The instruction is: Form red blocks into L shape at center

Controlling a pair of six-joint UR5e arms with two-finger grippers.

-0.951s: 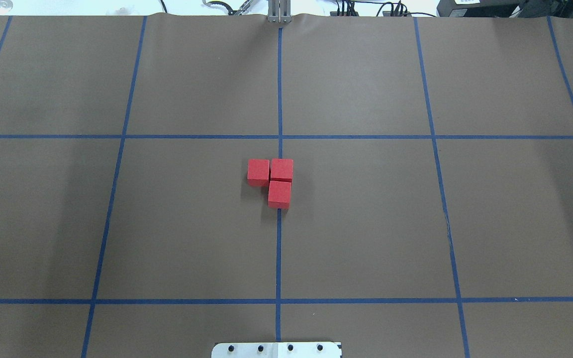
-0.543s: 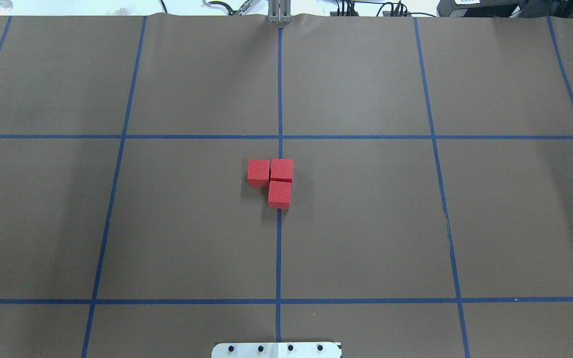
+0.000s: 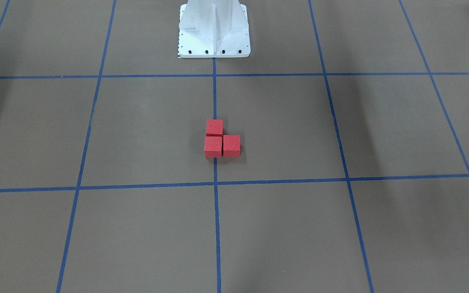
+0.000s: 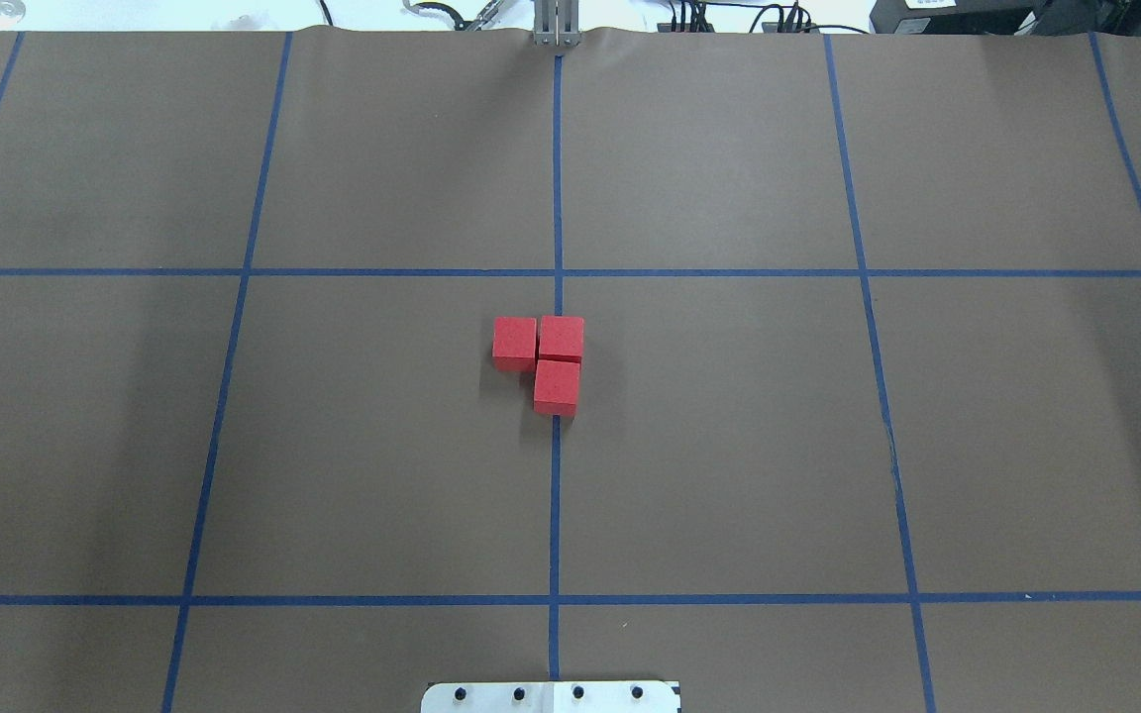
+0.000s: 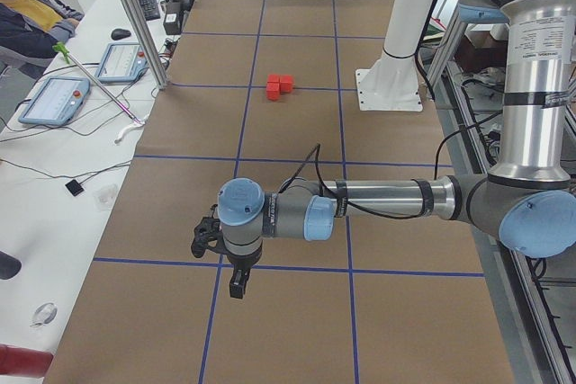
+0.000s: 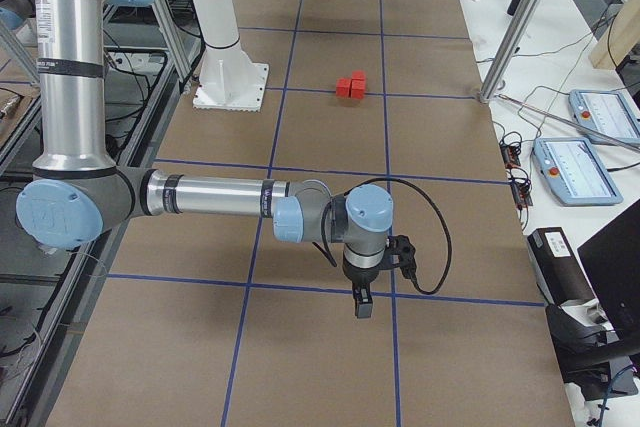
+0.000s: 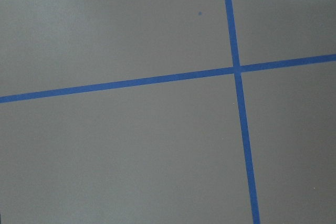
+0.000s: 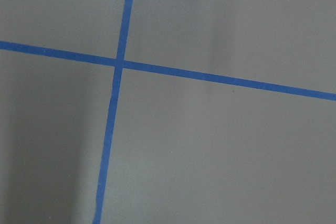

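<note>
Three red blocks sit touching in an L on the brown surface. In the overhead view one (image 4: 514, 342) lies left of the corner block (image 4: 561, 338), and the third (image 4: 557, 386) lies nearer the robot, on the middle tape line (image 4: 555, 495). They also show in the front view (image 3: 213, 146), the left side view (image 5: 279, 86) and the right side view (image 6: 351, 86). My left gripper (image 5: 236, 290) hangs over the table's left end, far from the blocks. My right gripper (image 6: 361, 309) hangs over the right end. I cannot tell whether either is open or shut.
The white robot base (image 3: 214, 28) stands at the near middle edge (image 4: 551, 696). A side bench with tablets (image 5: 54, 101) and cables runs along the far side, with aluminium posts (image 5: 135, 15). An operator (image 5: 27, 6) sits there.
</note>
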